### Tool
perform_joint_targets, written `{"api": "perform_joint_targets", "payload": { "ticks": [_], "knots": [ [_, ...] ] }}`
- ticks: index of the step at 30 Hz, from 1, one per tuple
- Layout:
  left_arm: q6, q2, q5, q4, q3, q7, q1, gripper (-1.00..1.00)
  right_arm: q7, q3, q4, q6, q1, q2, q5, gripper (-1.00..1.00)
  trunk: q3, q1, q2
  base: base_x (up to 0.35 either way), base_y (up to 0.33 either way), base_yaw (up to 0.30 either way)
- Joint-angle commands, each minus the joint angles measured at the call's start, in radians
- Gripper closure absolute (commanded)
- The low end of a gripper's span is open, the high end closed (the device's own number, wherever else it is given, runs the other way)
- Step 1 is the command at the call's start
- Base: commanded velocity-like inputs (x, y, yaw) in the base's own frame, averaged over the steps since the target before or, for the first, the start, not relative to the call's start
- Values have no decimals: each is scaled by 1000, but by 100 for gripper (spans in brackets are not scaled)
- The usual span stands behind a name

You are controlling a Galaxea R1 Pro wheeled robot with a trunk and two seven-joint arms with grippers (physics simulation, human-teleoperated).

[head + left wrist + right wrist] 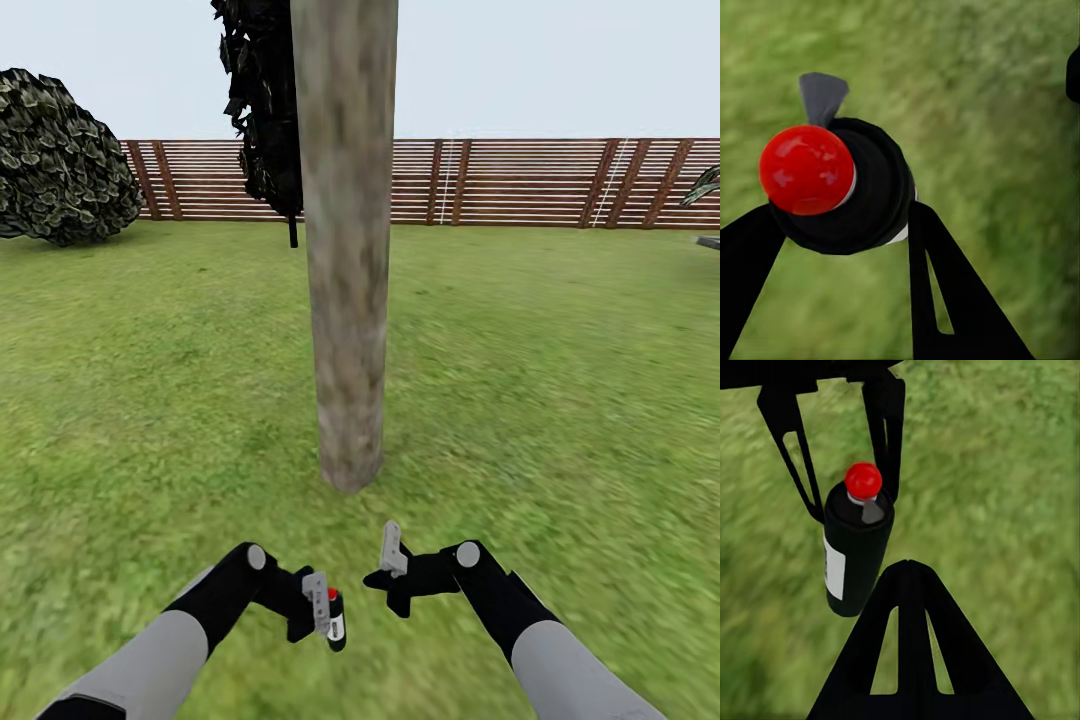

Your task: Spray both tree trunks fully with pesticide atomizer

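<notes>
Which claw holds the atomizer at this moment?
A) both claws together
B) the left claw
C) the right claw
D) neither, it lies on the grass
B: in the head view the atomizer sits in the left claw, and the left wrist view shows its fingers closed on either side of the bottle, while the right claw stands apart from it with nothing in it.

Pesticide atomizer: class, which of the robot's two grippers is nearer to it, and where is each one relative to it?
Left. The left gripper is clamped around the pesticide atomizer, holding it over the grass. The right gripper is apart from it, beside it, holding nothing.
</notes>
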Motion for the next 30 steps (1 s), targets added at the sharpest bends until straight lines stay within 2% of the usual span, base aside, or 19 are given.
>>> {"api": "perform_joint_targets", "payload": {
  "ticks": [1,5,30],
  "knots": [
    [-7,-3,-7,-1,1,-2,0,100,0,-1,-1,-9,0,0,10,100,-1,0,0,0,0,0],
    [-9,-18,-6,-1,3,-1,1,100,0,-1,-1,-9,0,0,10,100,-1,0,0,0,0,0],
    [-9,-53,4,-49,6,-1,5,100,-1,-2,-1,-9,0,0,12,100,-1,0,0,0,0,0]
  ]
}}
